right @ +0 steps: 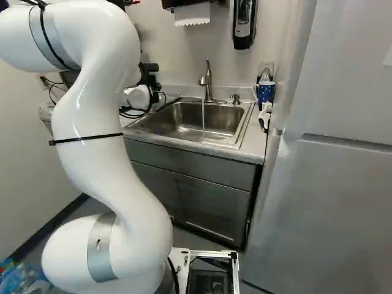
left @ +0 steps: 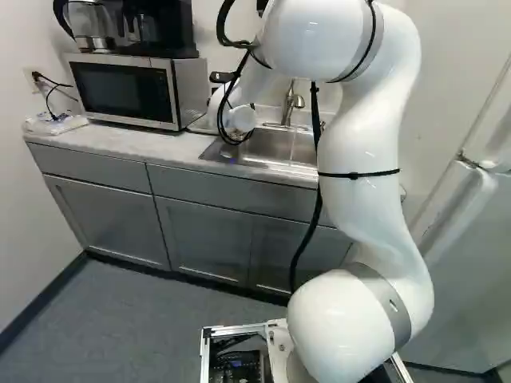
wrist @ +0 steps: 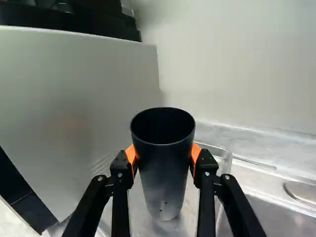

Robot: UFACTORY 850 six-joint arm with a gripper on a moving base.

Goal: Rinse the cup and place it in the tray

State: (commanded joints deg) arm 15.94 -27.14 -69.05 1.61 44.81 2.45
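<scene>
In the right base view part of my black gripper (right: 149, 75) shows beyond the arm, its fingertips hidden. In the wrist view the gripper (wrist: 164, 158) is shut on a dark, open-topped cup (wrist: 165, 168), an orange pad against each side. The cup is upright, its mouth facing the camera. A clear tray (wrist: 225, 160) lies beneath and around the cup's lower end; whether the cup's bottom touches it, I cannot tell. Water runs from the faucet (right: 207, 79) into the steel sink (right: 184, 122), away from the cup.
The microwave (left: 132, 89) stands on the counter (left: 120, 142), its side (wrist: 74, 108) close beside the gripper. A wall rises behind the tray. Near the sink's far corner is a blue patterned mug (right: 266, 92), with a soap dispenser (right: 244, 21) above. The refrigerator (right: 331, 184) borders the counter.
</scene>
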